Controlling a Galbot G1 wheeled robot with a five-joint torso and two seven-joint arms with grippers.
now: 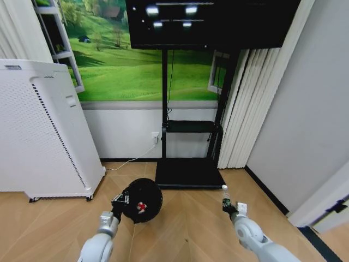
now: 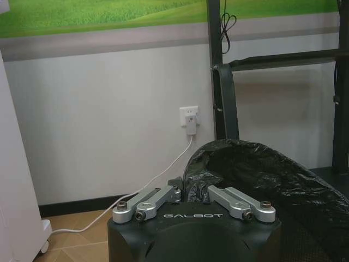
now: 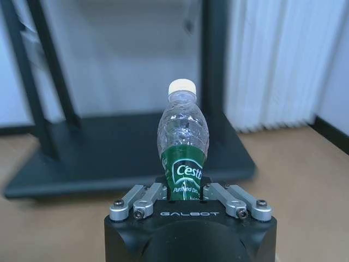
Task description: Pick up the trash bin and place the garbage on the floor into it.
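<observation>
Nearest to me, the right end effector (image 3: pixel 185 192) is clamped on the lower body of the bottle (image 3: pixel 183 146), a small greenish-clear one with a white cap, standing upright in the grip and lifted off the wooden floor (image 1: pixel 185 229). Over on the robot's left, the left end effector (image 1: pixel 121 200) grips the rim of the trash bin (image 1: pixel 143 200); its fingers are closed onto the edge of the black liner, and the bin is tipped so its mouth faces the head camera. Inside it I can make out a red-and-white scrap (image 1: pixel 142 207) lying against the lining.

My read is that the bin is already picked up, some garbage is in, and the bottle is the piece now in hand. The next move calls for bringing the bottle across to the bin's mouth and letting go only once it is over the opening.

Farther back, a black TV stand (image 1: pixel 188 173) sits on the floor just behind both arms, its base near the bottle. The tall white perforated appliance (image 1: pixel 43 131) stands to the left, against the wall, clear of the path.
</observation>
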